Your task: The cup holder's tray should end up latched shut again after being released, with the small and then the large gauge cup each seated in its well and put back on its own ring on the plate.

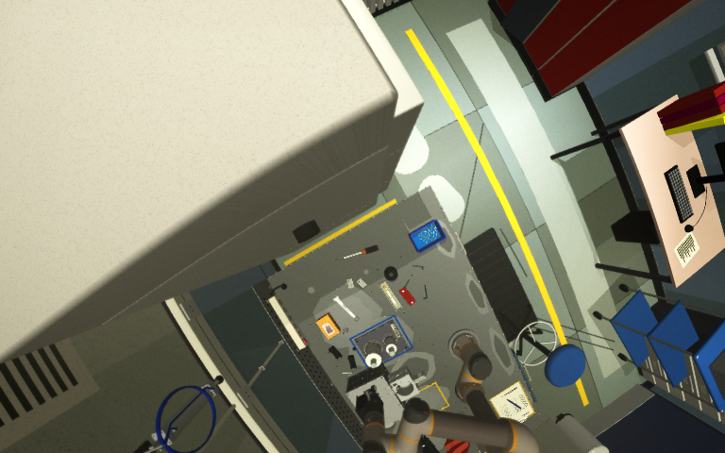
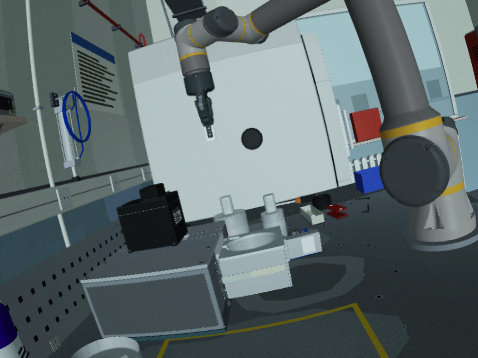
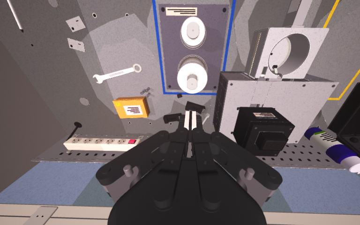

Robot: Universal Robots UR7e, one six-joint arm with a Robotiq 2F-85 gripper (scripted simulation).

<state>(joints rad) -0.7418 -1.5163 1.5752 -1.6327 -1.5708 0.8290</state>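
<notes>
The cup holder (image 2: 200, 271) is partly hidden by my arm in the side camera. Its tray (image 3: 288, 53) sticks out of the grey housing (image 3: 270, 98), and its round well (image 2: 250, 242) is empty. Two white gauge cups stand on a blue-edged plate (image 3: 192, 49). The smaller-looking cup (image 3: 193, 31) is on the far ring. The larger cup (image 3: 191, 78) is on the near ring. My gripper (image 2: 210, 131) hangs high above the table, just past the plate's near end. It is closed and holds nothing.
A black box (image 2: 152, 218) stands on top of the housing. A perforated rail (image 3: 159, 156) and a power strip (image 3: 102, 144) run along the table's edge. A wrench (image 3: 116, 73), an orange box (image 3: 131, 107) and small black parts (image 3: 195, 107) lie near the plate.
</notes>
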